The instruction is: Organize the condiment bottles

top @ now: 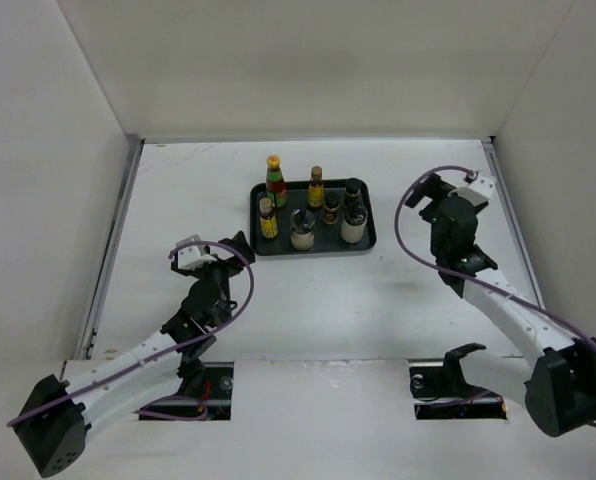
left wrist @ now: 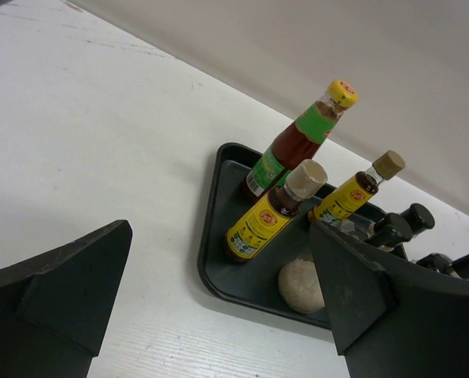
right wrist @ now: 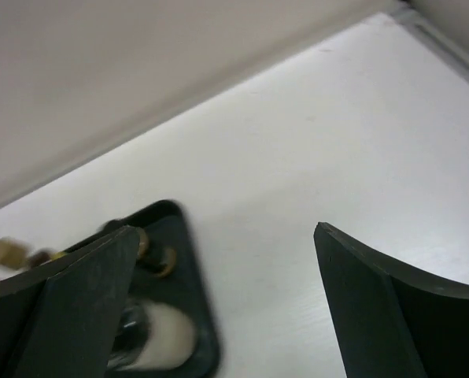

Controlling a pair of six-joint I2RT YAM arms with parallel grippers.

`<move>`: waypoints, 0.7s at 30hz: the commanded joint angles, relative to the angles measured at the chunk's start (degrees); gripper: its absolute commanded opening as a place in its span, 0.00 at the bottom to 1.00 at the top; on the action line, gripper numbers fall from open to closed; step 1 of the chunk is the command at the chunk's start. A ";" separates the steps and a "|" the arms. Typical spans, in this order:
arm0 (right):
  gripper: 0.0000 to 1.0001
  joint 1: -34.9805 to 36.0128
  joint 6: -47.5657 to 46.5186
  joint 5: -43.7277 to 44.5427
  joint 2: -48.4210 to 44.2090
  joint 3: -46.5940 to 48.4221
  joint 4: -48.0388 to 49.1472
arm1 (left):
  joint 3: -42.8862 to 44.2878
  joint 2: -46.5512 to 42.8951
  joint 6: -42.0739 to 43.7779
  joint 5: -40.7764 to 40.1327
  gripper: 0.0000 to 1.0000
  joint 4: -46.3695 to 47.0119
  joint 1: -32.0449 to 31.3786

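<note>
And there go the left fingers [left wrist: 69, 291], seen spread wide and fully released, with nothing caught between them. The left gripper [left wrist: 219, 227] is held well above the bare table [left wrist: 101, 142], just off the near-left corner of the tray [left wrist: 205, 236], and that corner is framed in the gap. Over on the other side, the right fingers [right wrist: 376, 299] are parted just as widely and nothing is gripped there either. The right gripper [right wrist: 224, 228] is poised off the tray's right edge, clear of it, with a rounded tray corner and some bottles glimpsed (badly blurred in the wrist view). Now to the condiment bottles [top: 331, 210]: all are found upright inside the tray, none touched by either arm. The green-and-red bottle [top: 275, 182] with its yellow cap is placed at the tray's far-left corner. An amber yellow-labelled bottle [top: 268, 218] is stood just in front of it along the left side, and a second amber one [top: 316, 187] is set at the far edge near the middle. The dark-capped bottles [top: 353, 200] are gathered in the tray's right half, and a pale-bodied one [top: 302, 232] is parked by the near edge around the middle.
</note>
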 commanded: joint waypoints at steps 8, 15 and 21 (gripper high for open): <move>1.00 -13.08 10.30 -5.28 4.38 -12.18 13.74 | 1.65 3.55 -7.58 -2.26 1.00 -3.15 4.66; 1.00 -15.90 11.63 -10.21 8.51 -12.01 14.72 | 5.25 8.91 -10.49 4.17 1.00 -10.45 9.95; 1.00 -15.99 11.10 -10.56 9.22 -12.01 14.80 | 7.19 10.15 -10.23 3.55 1.00 -12.30 8.37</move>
